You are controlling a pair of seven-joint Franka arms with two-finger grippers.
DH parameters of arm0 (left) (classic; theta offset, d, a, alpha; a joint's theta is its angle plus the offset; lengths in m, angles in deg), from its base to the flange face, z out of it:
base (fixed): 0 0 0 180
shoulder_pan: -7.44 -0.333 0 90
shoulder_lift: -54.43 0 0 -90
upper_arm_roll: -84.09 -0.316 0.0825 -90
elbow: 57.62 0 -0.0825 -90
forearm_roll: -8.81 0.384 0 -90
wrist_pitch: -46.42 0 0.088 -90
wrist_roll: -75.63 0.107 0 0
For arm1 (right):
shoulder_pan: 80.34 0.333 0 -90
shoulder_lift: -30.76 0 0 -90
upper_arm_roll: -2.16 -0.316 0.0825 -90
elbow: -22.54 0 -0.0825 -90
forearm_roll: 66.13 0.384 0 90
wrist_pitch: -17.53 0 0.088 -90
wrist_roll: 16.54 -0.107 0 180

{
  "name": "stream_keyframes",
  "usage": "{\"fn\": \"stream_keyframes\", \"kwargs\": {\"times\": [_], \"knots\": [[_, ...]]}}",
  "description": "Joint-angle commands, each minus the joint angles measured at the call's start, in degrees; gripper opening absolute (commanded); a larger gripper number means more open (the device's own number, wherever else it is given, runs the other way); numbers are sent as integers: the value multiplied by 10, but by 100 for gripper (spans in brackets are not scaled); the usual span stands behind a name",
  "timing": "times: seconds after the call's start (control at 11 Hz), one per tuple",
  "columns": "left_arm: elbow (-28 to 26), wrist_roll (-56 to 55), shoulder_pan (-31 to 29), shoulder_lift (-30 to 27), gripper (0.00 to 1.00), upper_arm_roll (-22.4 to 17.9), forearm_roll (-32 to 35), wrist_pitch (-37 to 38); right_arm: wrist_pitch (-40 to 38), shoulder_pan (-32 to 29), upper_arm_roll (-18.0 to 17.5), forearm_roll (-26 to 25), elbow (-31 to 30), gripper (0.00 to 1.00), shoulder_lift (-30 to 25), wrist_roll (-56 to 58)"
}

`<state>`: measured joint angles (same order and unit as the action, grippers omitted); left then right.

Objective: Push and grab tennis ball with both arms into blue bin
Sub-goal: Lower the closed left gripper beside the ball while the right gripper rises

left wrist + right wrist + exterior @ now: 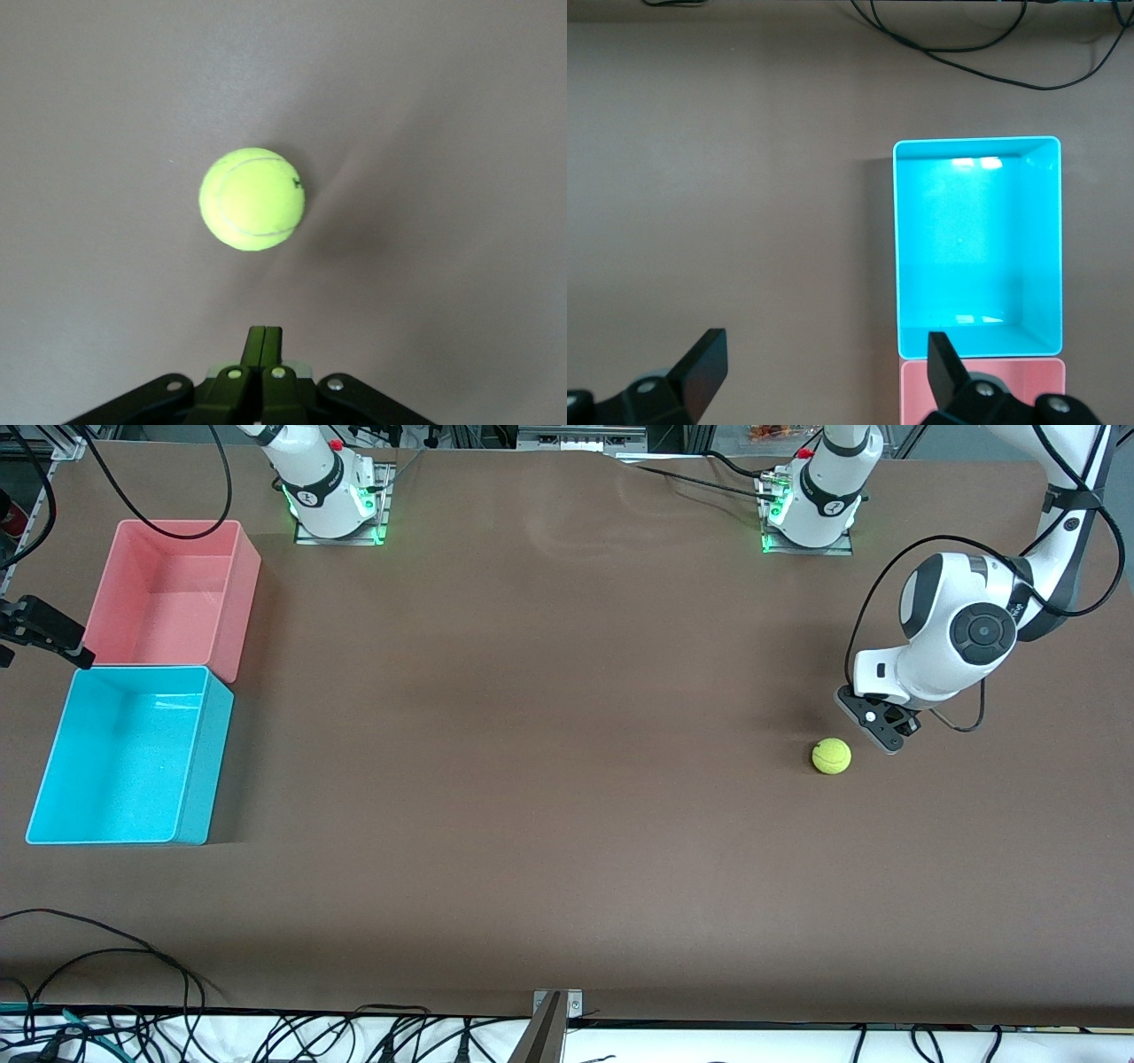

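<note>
The tennis ball (831, 755) lies on the brown table toward the left arm's end; in the left wrist view the ball (252, 199) sits just ahead of the fingertips. My left gripper (889, 742) is shut and empty, low beside the ball with a small gap between them; it also shows in the left wrist view (264, 333). The blue bin (199, 779) stands empty at the right arm's end. My right gripper (53, 638) is open and empty beside the bins; in the right wrist view it (824, 345) looks down on the blue bin (974, 142).
An empty pink bin (241, 593) stands touching the blue bin, farther from the front camera; it also shows in the right wrist view (983, 381). Black cables (106, 948) lie along the table's front edge. A wide stretch of bare table separates ball and bins.
</note>
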<state>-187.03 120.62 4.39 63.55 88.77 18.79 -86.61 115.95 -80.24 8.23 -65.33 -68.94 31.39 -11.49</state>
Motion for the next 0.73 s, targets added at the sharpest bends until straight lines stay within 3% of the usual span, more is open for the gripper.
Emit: {"fn": "stream_keyframes", "kwargs": {"times": [0.0,0.64], "knots": [[0,148,-7,30,0,-30,-3,-84,-10,-2,-3,7,10,100,3,3],[10,392,-18,94,0,-31,-142,-120,-16,37,-25,3,10,100,11,7]]}}
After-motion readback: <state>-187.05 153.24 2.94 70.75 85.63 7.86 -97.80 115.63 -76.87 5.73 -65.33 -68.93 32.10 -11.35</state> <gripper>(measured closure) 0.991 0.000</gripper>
